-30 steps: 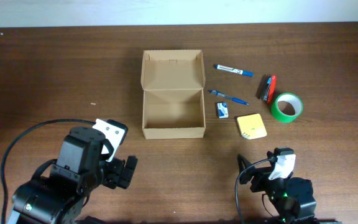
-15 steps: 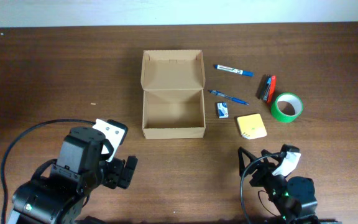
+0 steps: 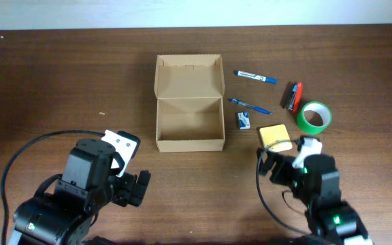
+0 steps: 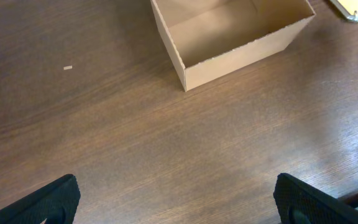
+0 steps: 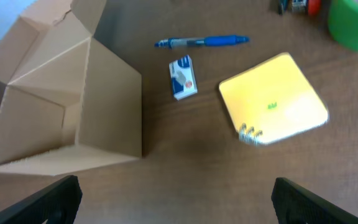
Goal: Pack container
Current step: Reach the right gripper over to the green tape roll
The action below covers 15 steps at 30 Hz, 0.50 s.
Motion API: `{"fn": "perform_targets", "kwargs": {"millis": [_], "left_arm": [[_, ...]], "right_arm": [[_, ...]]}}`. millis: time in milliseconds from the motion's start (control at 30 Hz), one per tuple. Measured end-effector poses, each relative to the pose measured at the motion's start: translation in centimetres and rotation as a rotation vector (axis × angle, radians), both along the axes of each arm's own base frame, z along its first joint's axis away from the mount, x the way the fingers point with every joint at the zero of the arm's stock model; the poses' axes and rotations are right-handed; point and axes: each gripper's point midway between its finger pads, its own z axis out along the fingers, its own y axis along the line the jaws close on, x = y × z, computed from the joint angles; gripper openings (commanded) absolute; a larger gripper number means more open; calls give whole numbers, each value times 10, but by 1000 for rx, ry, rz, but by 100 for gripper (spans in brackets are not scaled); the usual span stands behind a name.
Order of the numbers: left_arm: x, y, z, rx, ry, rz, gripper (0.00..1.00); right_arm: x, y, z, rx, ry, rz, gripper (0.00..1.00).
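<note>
The tan cardboard container (image 3: 189, 139) stands open and empty at the table's middle, lid flap up at the back; it also shows in the left wrist view (image 4: 241, 46) and the right wrist view (image 5: 110, 118). To its right lie a blue pen (image 3: 250, 107), a small white-blue eraser (image 3: 243, 120), a yellow sticky-note pad (image 3: 275, 134), a blue marker (image 3: 255, 76), a red-black item (image 3: 295, 96) and a green tape roll (image 3: 314, 117). My left gripper (image 4: 179, 199) is open and empty, near the front left. My right gripper (image 5: 176, 199) is open and empty, just in front of the pad (image 5: 272, 106).
The pen (image 5: 204, 42) and eraser (image 5: 183, 77) lie between the container and the pad in the right wrist view. A black cable (image 3: 19, 153) loops at the front left. A small white scrap (image 4: 68, 67) lies on the wood left of the container.
My right arm has moved forward from the front edge toward the yellow pad, and now covers its near edge from above. The left arm has not moved.
</note>
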Motion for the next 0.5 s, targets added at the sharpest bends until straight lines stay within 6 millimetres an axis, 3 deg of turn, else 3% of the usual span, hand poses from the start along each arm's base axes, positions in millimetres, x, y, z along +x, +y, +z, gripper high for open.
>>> {"fn": "perform_targets", "kwargs": {"millis": [267, 500], "left_arm": [[0, 0, 0, 0, 0, 0, 100], [0, 0, 0, 0, -1, 0, 100]], "right_arm": [[49, 7, 17, -104, 98, 50, 99], [103, -4, 29, -205, 125, 32, 99]]}}
